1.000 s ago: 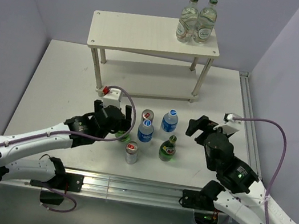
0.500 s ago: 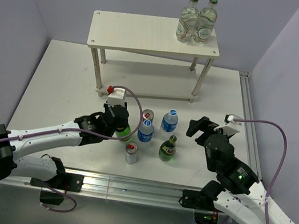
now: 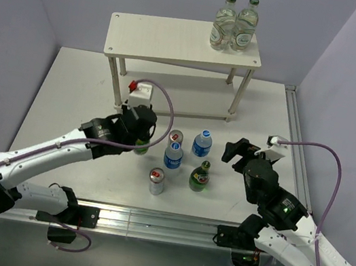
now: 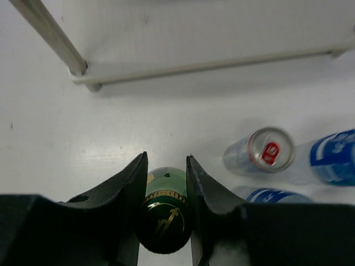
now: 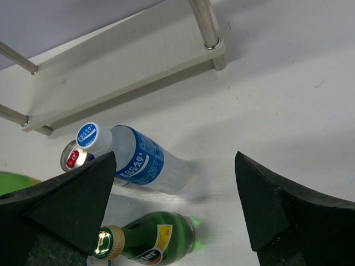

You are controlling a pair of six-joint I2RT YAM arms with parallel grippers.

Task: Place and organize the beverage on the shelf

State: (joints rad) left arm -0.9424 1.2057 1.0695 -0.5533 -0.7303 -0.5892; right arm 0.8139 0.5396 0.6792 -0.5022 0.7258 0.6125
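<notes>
Left wrist view: left gripper (image 4: 165, 166) was clamped tight on neck of green bottle (image 4: 166, 178), one finger on each side just under cap. Bottle sat straight below hand, near front of shelf (image 3: 173, 42), just left of can (image 3: 176, 136). Couldn't tell if it was off table (image 3: 66, 99). Right gripper (image 3: 235, 150) had jaws wide apart, nothing in them, hovering right of second green bottle (image 3: 200, 177).

Shelf (image 3: 166, 41): one, white, two-tier.
Clear glass bottles with green caps (image 3: 223, 27): two, side by side on the shelf's top board, right end.
Green glass bottles (image 3: 200, 177): two, in front of the shelf.
Blue-capped water bottles (image 3: 202, 145): two, in front of the shelf.
Silver cans (image 3: 156, 181): two, in front of the shelf.
Robot arms (image 3: 57, 150): two, in front of the shelf.
</notes>
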